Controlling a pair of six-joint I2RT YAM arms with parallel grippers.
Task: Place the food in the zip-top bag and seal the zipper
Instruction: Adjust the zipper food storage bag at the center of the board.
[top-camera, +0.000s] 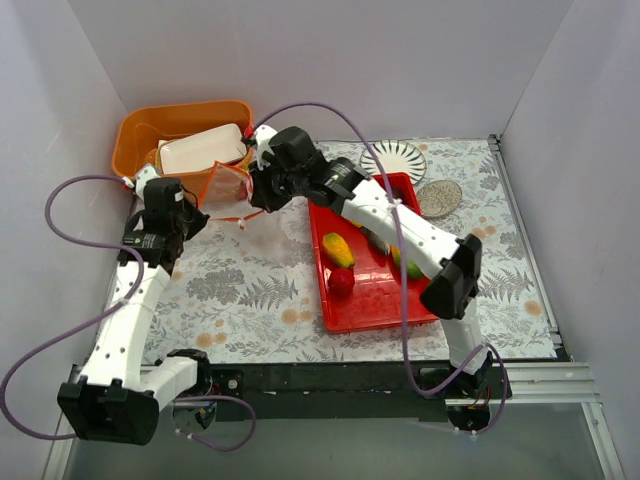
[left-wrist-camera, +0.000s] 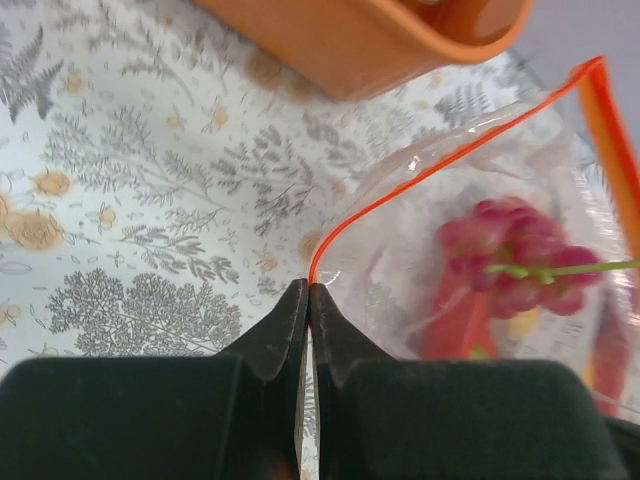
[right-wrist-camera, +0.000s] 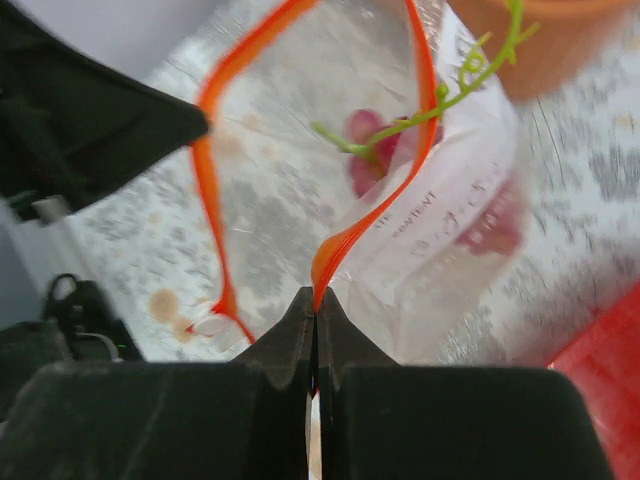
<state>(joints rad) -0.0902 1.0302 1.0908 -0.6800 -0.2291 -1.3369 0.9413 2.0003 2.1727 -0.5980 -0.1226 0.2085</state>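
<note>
Fern-print tablecloth (top-camera: 250, 290), pale grey walls (top-camera: 350, 60), zip-top bag (top-camera: 226, 190)

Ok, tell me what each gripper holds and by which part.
Both hold the clear crinkly plastic zip-top bag: left gripper and right gripper each pinch its orange-red zipper strip, on opposite sides of the mouth.

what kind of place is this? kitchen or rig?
Likely a robot test cell, not a kitchen: plain walls box in a fern-print table with left arm and right arm mounted at its edge; toy food lies on a red tray.
</note>
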